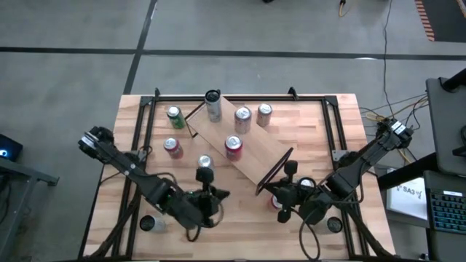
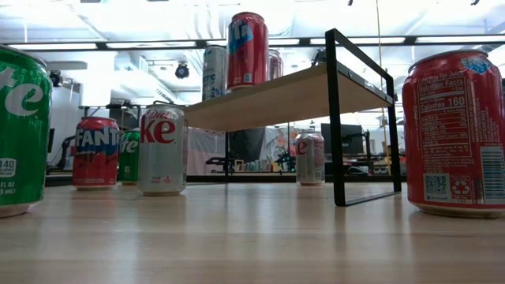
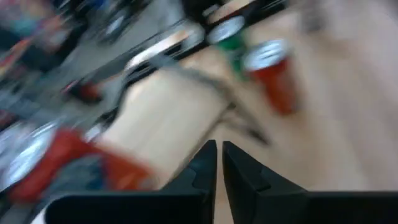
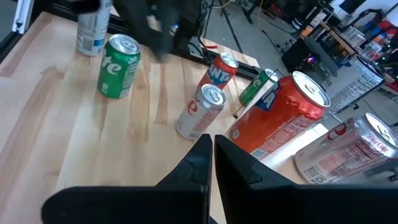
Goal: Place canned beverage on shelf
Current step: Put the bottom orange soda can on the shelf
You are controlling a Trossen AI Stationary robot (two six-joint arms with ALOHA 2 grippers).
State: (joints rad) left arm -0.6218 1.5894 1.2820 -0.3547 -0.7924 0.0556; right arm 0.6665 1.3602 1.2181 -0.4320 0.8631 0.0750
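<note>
The shelf (image 1: 251, 156), a light-wood board on black end frames, stands aslant in the table's middle. On it are a red can (image 1: 233, 147), a silver can (image 1: 242, 118) and a tall white can (image 1: 212, 105). More cans stand on the tabletop: a silver one (image 1: 204, 164), a red Fanta can (image 1: 172, 148) and a green one (image 1: 173, 116). My left gripper (image 1: 207, 185) (image 3: 217, 149) hangs just near-side of the silver can, shut, with nothing between its fingers. My right gripper (image 1: 278, 193) (image 4: 210, 142) hangs by the shelf's near right end frame, shut and holding nothing.
A green can (image 2: 20, 130) and a red can (image 2: 454, 134) stand close to the table's near edge, left and right. Another can (image 2: 309, 158) shows under the shelf board. A black rail frame (image 1: 218, 97) runs around the tabletop.
</note>
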